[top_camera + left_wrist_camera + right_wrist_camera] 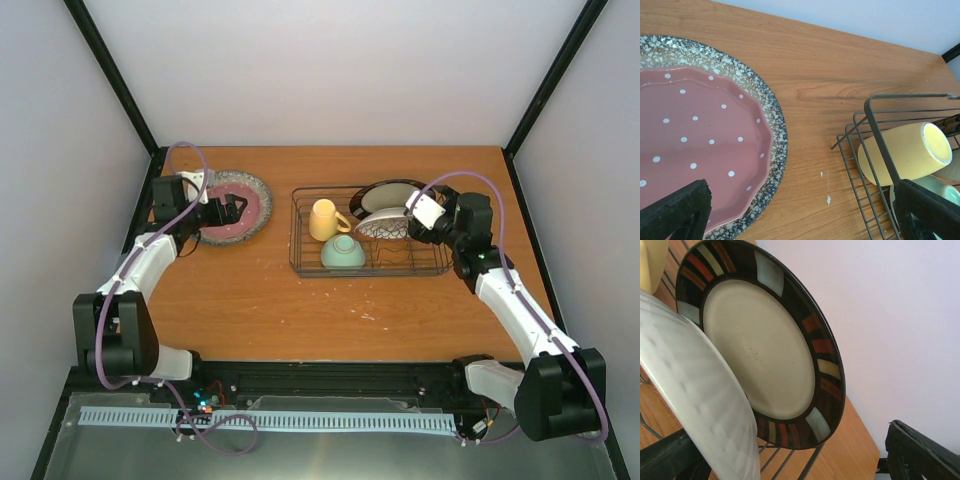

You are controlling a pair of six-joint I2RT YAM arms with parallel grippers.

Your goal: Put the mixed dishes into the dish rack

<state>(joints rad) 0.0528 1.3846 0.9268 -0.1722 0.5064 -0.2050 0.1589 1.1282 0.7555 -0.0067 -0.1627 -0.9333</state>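
Note:
The pink plate lies flat on a larger speckled grey plate on the table left of the black wire dish rack. My left gripper hovers over its near left part, open and empty; the left wrist view shows the plate under the wide-apart fingers. In the rack are the yellow mug, the mint bowl, the cream plate with dark striped rim and the petal-patterned plate. My right gripper is open beside the two standing plates.
The rack's left corner with the mug lies close to my left gripper's right finger. A black frame post and white walls bound the table at the back and sides. Bare wood lies between the pink plate and the rack.

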